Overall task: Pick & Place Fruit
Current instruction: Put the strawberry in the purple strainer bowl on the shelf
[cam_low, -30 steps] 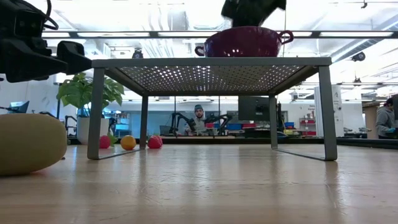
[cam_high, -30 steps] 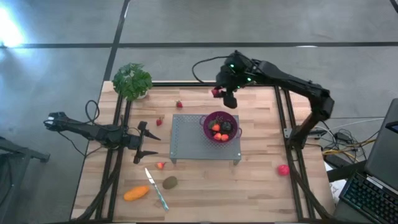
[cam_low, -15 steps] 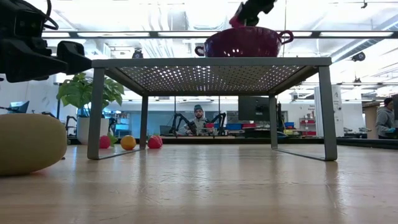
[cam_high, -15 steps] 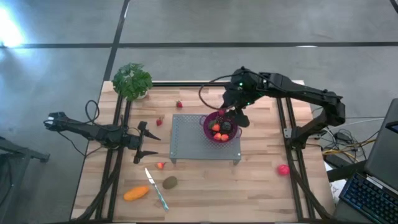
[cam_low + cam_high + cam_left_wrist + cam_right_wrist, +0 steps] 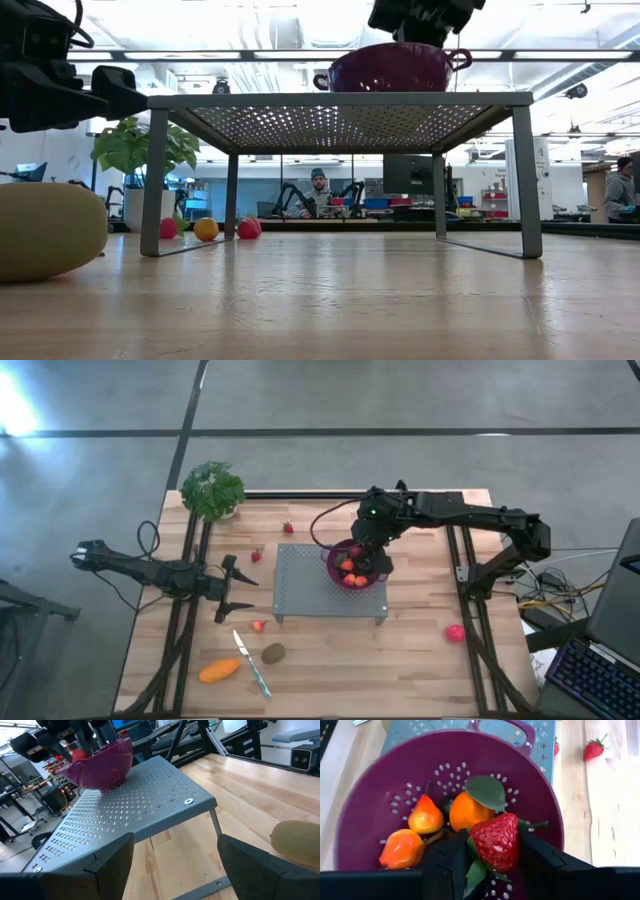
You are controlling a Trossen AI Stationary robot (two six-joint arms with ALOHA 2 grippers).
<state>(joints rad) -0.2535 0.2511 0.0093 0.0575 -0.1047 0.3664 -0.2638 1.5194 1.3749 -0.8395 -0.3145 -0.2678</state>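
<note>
Since a second ago, we find the right arm has swung from beyond the far edge of the rack to directly over the bowl (image 5: 355, 565); nothing else on the table has shifted.

Working left to right: the left gripper (image 5: 236, 590) waits low near the table's (image 5: 400, 660) left edge, just short of the rack's left side, its fingers spread wide and empty. A plant (image 5: 212, 490) stands at the far left corner. An orange fruit (image 5: 219, 671) lies near the front edge, with a knife (image 5: 252, 663) beside it and a brown-green oval fruit (image 5: 273, 653) just right of that. We note a small orange-red fruit (image 5: 259, 625) by the rack's front left leg and two loose strawberries: one (image 5: 256, 555) off the rack's far left corner, one (image 5: 288, 527) nearer the far edge.

The grey perforated rack (image 5: 305, 585) sits mid-table. The purple bowl rests on its right half and holds several orange-red pieces and a dark round one.

The right gripper (image 5: 487, 852) hangs inside the bowl's rim, fingers narrowed onto a strawberry (image 5: 495, 841), still gripped and held above the fruit in the bowl.

A pink-red ball (image 5: 455, 631) lies near the right edge, well apart from the rack.
</note>
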